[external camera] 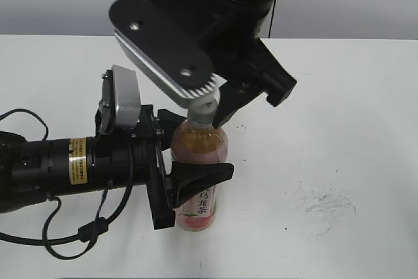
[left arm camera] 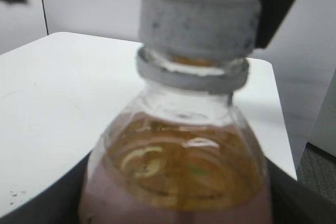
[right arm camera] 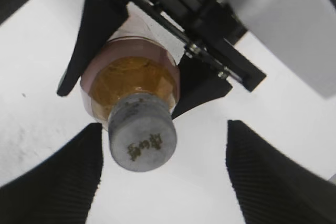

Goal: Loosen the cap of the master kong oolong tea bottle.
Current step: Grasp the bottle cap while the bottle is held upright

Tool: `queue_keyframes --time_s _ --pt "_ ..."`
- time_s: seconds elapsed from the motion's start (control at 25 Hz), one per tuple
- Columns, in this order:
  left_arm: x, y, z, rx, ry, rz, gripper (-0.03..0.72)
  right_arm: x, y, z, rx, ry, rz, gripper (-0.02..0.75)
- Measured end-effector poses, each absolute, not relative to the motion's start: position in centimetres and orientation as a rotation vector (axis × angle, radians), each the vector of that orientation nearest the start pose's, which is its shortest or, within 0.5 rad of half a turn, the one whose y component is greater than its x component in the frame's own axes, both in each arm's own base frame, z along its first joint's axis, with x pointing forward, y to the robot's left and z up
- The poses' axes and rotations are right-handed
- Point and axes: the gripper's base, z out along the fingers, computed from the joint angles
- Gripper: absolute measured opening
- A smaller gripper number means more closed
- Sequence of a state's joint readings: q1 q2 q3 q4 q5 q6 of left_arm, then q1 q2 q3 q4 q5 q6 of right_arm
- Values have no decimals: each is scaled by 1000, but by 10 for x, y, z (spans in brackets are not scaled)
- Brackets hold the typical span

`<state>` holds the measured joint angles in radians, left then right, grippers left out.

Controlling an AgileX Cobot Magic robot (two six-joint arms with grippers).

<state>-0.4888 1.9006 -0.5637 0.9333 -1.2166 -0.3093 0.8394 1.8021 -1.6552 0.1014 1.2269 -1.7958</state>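
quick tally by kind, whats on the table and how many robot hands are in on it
bottles: 1, the master kong oolong tea bottle
caps: 1, the cap on it
hands: 2, left hand around the bottle, right hand open beside the cap
total: 4

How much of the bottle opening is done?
Done: the left gripper is clamped around the tea bottle, holding it upright on the table. In hand: the right gripper hangs open above the cap, one finger beside it, the other well clear. Left: closing on the cap and twisting it. The cap sits on the neck.
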Motion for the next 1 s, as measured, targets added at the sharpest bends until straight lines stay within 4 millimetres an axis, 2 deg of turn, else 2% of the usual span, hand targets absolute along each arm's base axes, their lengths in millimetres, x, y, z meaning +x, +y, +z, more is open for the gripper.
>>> queue_keyframes --time_s 0.04,0.12,0.32,0.52,0.6,0.72,1.0 --pt "220 -195 133 1118 1460 -1019 447 248 288 309 -2682 940 -41 567" --pt "220 -195 133 1118 1460 -1019 447 248 287 309 -2567 1221 -8 603" --pt "220 -195 133 1118 1460 -1019 447 249 287 309 -2157 1863 100 591" --pt "220 -195 133 1118 1460 -1019 447 249 287 309 -1709 2303 188 586" --pt "220 -195 133 1118 1460 -1019 447 248 287 309 -1531 2436 223 586" --pt "220 -195 133 1118 1460 -1019 447 245 287 308 -1380 2547 279 585" --pt "220 -195 133 1118 1460 -1019 447 236 279 306 -1289 2630 304 546"
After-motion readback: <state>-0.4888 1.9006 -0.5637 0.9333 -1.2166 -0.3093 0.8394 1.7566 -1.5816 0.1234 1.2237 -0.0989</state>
